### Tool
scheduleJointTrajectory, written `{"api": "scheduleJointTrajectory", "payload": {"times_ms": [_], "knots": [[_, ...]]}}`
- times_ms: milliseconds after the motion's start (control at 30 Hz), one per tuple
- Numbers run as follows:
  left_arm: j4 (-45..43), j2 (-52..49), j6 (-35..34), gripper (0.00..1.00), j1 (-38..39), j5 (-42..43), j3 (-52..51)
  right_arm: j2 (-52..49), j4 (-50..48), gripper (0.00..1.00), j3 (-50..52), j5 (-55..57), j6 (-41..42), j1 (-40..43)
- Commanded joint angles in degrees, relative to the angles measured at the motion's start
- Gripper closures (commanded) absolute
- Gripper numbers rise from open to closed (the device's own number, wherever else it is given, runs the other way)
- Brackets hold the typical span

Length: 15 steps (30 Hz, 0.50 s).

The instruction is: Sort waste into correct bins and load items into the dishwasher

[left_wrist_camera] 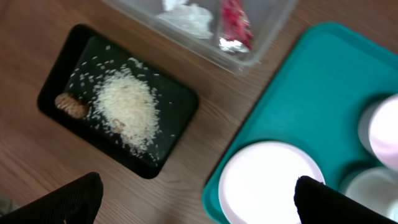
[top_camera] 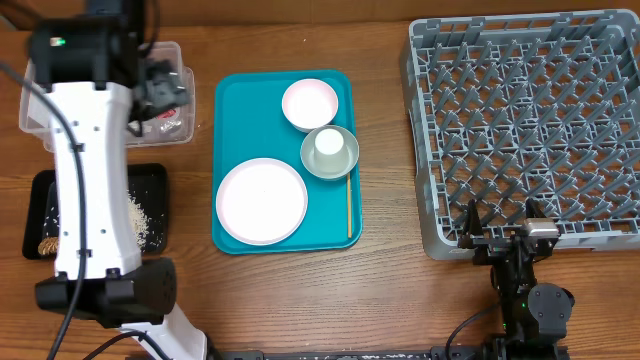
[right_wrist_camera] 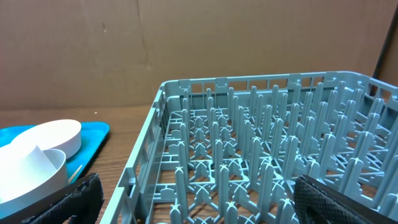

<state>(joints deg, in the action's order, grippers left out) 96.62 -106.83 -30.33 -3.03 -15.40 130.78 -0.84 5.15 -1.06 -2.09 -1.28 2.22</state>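
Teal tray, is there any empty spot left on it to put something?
Yes: the far left corner of the teal tray, above the white plate and left of the white bowl. The right side is crowded by the grey bowl and wooden stick.

Serving tray [top_camera: 232,100] sits mid-table carrying the plate [top_camera: 262,201] up front, one bowl [top_camera: 310,103] behind it, a second bowl [top_camera: 345,162] with the cup [top_camera: 328,148] inside, and the stick [top_camera: 349,205] alongside. Dish rack [top_camera: 530,130] is off to the right. The tub [top_camera: 186,110] is on the left, with the shallow tray [top_camera: 155,185] in front of it.
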Motion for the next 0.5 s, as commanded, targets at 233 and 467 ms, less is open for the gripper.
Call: {"api": "scheduleJointTrajectory", "payload": {"times_ms": [233,467], "knots": [[0.0,1.1,-4.6,0.0,-5.6,2.1,-0.4,0.7,-4.5,0.0,0.6,-6.9,0.0,0.0],[0.0,1.1,-4.6,0.0,-5.6,2.1,-0.4,0.7,-13.6,0.0,0.6,-58.9,15.8,-0.1]]}}
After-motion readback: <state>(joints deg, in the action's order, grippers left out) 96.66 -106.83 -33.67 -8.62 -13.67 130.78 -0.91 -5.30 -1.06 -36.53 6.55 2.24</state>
